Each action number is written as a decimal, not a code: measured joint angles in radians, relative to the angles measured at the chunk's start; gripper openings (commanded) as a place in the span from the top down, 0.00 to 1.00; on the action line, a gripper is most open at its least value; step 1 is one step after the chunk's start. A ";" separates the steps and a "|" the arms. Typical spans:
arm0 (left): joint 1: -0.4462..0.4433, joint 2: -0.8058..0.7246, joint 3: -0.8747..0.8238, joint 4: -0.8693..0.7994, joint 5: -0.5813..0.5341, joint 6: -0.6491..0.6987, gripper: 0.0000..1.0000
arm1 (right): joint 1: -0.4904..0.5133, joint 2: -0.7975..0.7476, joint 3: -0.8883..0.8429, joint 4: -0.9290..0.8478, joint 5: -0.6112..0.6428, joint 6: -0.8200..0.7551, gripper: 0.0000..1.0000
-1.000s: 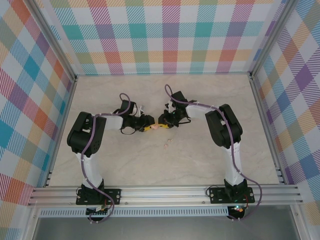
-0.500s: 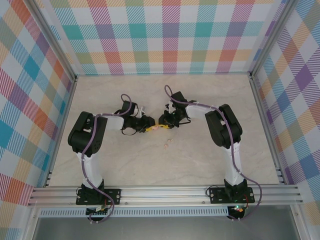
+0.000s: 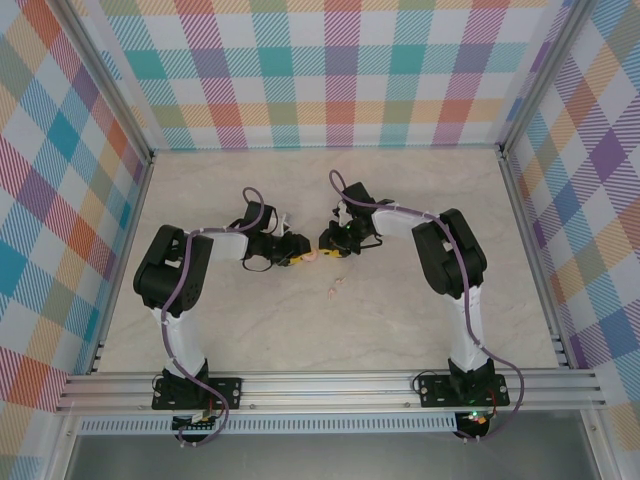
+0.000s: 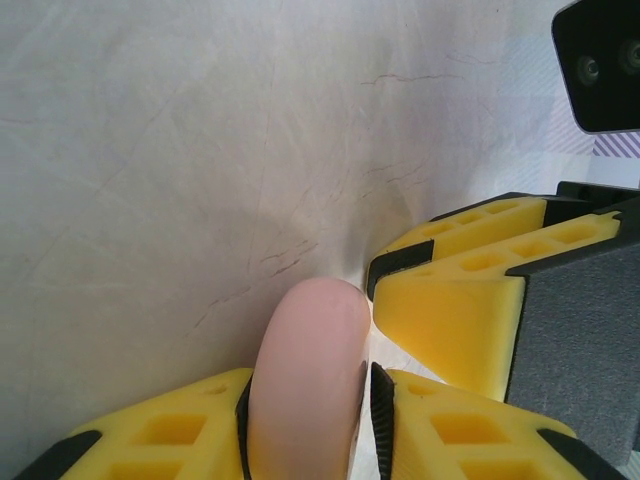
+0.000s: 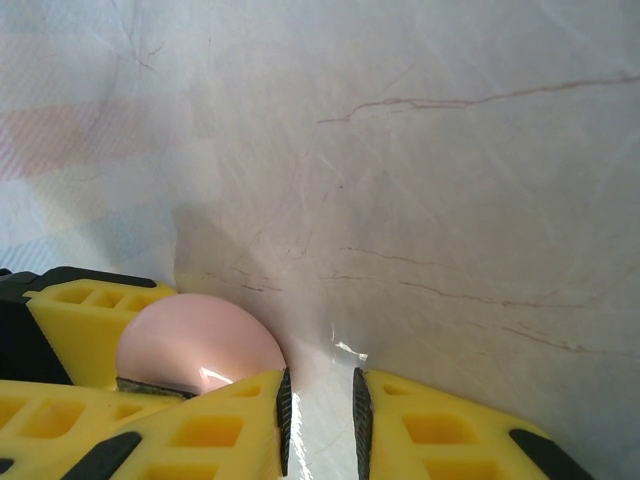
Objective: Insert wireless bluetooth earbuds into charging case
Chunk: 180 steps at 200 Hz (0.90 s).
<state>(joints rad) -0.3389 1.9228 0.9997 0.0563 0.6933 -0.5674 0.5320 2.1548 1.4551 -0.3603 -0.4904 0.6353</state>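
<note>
From above, a pale marble-patterned table [image 3: 400, 320] sits inside pastel plaid walls [image 3: 340, 70], with an aluminium rail [image 3: 330, 385] along the near edge. The left gripper [image 3: 300, 259] and right gripper [image 3: 326, 244] meet tip to tip at mid-table, with the salmon-pink charging case [image 3: 312, 256] between them. The left wrist view shows the smooth, round charging case [image 4: 305, 375] edge-on, clamped between the left gripper's ribbed yellow fingers [image 4: 170, 440]. In the right wrist view, the right gripper's black pads [image 5: 283, 405] stand a narrow slit apart just beside the glossy charging case; whether they pinch anything I cannot tell.
</note>
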 measured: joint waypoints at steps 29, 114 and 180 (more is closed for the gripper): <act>0.000 -0.003 0.000 -0.004 -0.004 0.000 0.63 | 0.000 0.000 0.000 0.000 0.000 -0.003 0.73; 0.000 -0.016 0.000 -0.035 -0.022 0.007 0.71 | 0.000 -0.001 0.000 0.000 0.001 -0.011 0.73; 0.000 -0.023 -0.001 0.003 -0.013 -0.016 0.77 | 0.000 -0.034 -0.040 0.018 0.005 -0.014 0.72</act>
<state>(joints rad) -0.3389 1.9003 0.9989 0.0593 0.6807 -0.5835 0.5320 2.1212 1.4147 -0.3424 -0.4858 0.6209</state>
